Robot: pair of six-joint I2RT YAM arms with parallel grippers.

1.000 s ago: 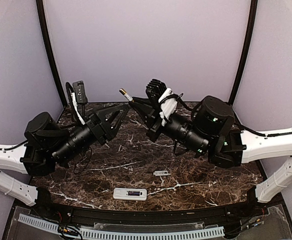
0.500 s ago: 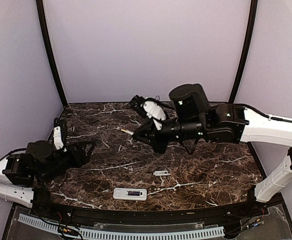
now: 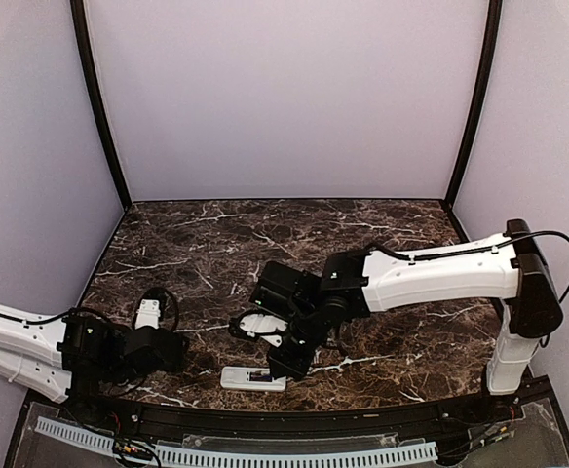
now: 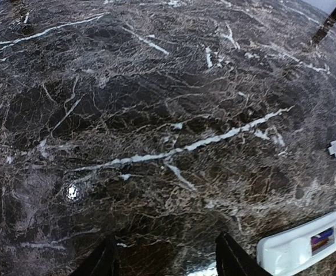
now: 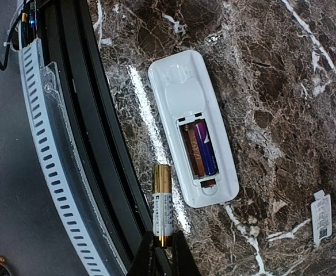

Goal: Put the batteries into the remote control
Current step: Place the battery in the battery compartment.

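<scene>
The right gripper (image 5: 163,248), clenched on a gold-and-white cylindrical battery (image 5: 163,201), has been lowered beside the white oblong plastic remote control (image 5: 185,98) at 6 o'clock; the left gripper (image 4: 165,259), released, was withdrawn. Insertion is judged imminent.

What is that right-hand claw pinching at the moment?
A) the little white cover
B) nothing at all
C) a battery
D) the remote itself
C: the right wrist view shows the right gripper closed on one end of a battery. The battery is beside the remote control, which lies back-up with its compartment open. The cover piece lies apart, untouched.
</scene>
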